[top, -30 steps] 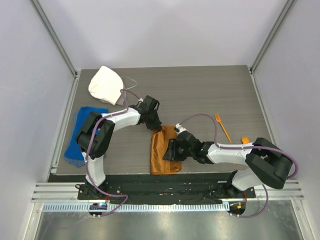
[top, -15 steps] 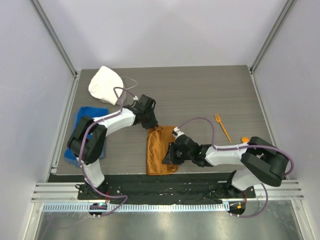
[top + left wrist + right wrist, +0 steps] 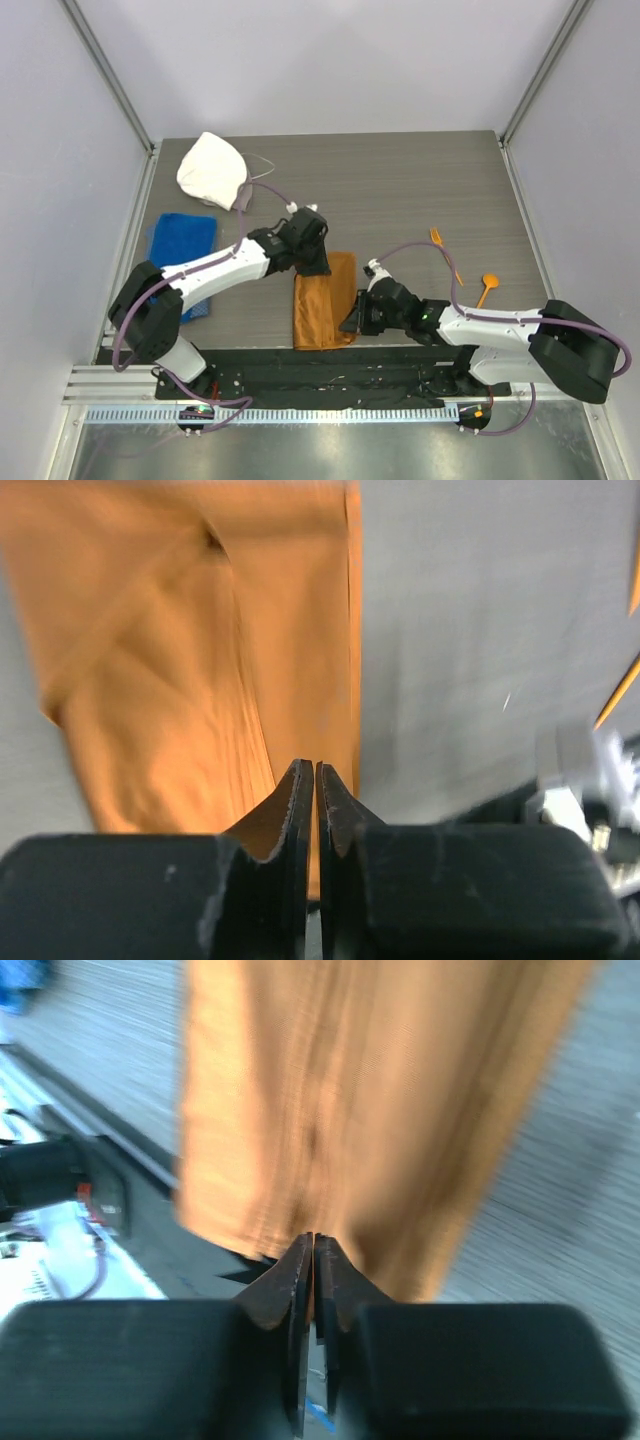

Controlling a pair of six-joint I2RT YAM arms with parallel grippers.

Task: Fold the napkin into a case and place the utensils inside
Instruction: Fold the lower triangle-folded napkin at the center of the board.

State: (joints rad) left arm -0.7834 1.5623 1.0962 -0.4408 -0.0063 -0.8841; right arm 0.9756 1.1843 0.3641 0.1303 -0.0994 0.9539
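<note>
Two cloths are seen at the far left of the surface (image 3: 420,190). A blue towel (image 3: 180,250) is laid flat by the left edge. A white cloth cap (image 3: 212,170) is set behind it, in the far corner.

Next, the left claw (image 3: 316,262) is held over the far end of the napkin (image 3: 320,305). Its fingers (image 3: 295,815) are pressed together. Nothing is pinched between them, as is seen from the left wrist.

The napkin is laid near the middle of the surface as a long, narrow strip with soft creases. Its near end is at the near edge of the surface.

The right claw (image 3: 356,318) is set at the strip's right side, toward the near end. It is clenched too, and nothing is caught between its tips.

Further right, well apart from the napkin, the small orange fork (image 3: 445,252) is laid on the bare surface. The orange spoon (image 3: 487,287) is laid near it, closer to the right edge. Neither of them is tucked into the cloth.
</note>
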